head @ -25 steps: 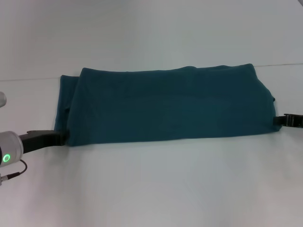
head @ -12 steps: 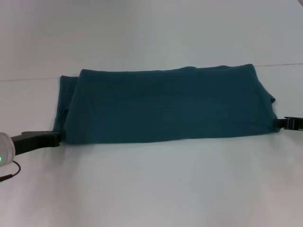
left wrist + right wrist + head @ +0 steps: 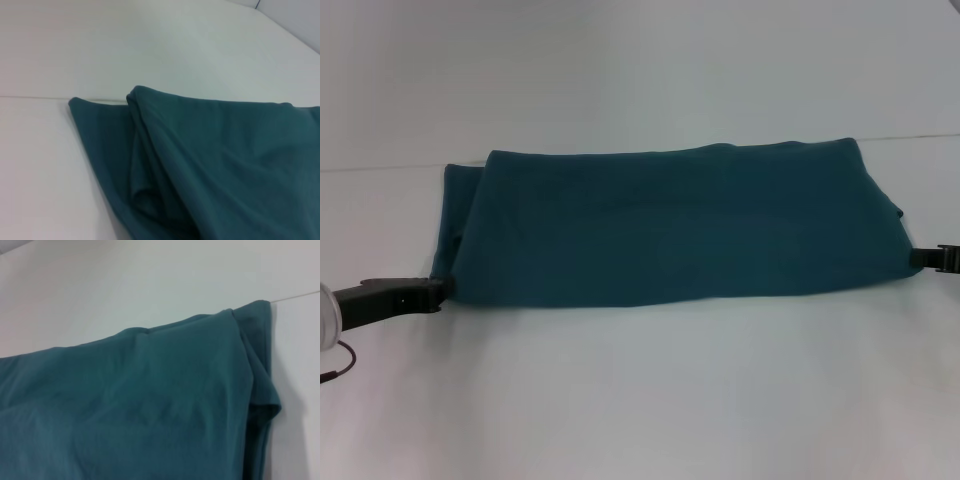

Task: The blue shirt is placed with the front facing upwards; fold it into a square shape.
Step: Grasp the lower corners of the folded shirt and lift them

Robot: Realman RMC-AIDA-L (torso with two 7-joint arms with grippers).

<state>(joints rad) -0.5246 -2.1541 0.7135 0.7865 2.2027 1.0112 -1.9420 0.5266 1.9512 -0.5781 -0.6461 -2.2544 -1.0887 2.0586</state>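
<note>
The blue shirt point(image 3: 675, 225) lies folded into a long band across the white table, plain side up, with no lettering showing. My left gripper point(image 3: 442, 290) is at the band's near left corner, shut on the cloth's edge. At the near right corner, my right gripper point(image 3: 912, 258) is shut on the edge there. The left wrist view shows the blue shirt's point(image 3: 215, 165) layered left end close up. The right wrist view shows the blue shirt's point(image 3: 150, 400) right end with a folded sleeve edge. Neither wrist view shows fingers.
The white table point(image 3: 640, 400) extends in front of and behind the shirt. A thin seam line point(image 3: 380, 167) in the table surface runs behind the shirt's far edge.
Both arms have drawn outward and slightly nearer. The shirt's near edge has shifted a little toward me and its ends have stretched a bit wider.
</note>
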